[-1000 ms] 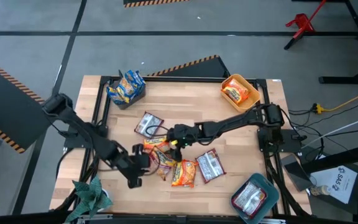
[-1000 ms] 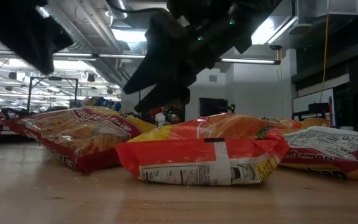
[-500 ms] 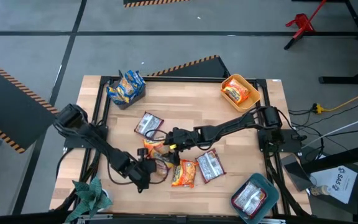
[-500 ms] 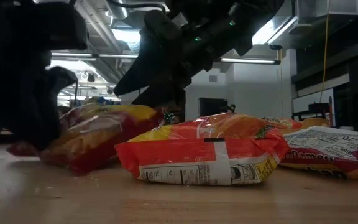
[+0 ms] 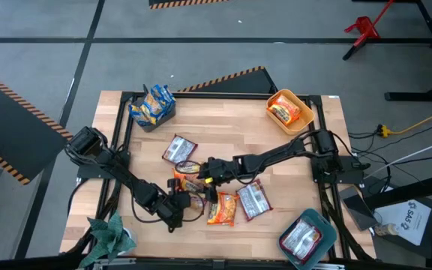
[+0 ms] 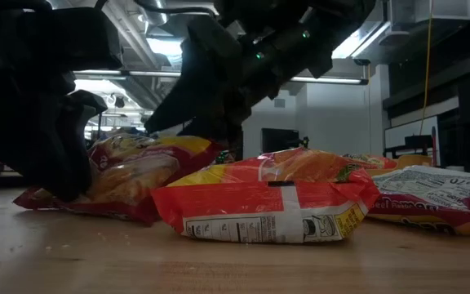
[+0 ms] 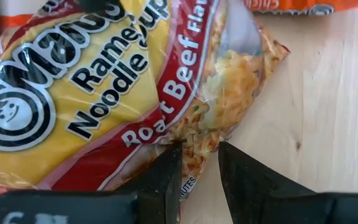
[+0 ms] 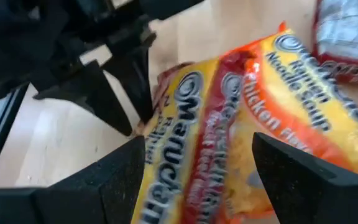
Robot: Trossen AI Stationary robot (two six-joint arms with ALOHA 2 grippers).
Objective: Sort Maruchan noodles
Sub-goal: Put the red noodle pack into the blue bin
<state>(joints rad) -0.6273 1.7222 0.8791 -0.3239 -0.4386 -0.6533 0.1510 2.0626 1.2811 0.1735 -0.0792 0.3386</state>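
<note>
Both grippers crowd one heap mid-worktop [image 5: 276, 154]; left gripper [image 7: 199, 163] spread, straddling the corner of the Roast Beef packet [image 7: 104, 87]; right gripper [image 8: 197, 174] spread above the same packet and the Chicken packet [image 8: 303, 106] beside it; risks arm collision, a two-packet grab, or slipping off crinkly film.
</note>
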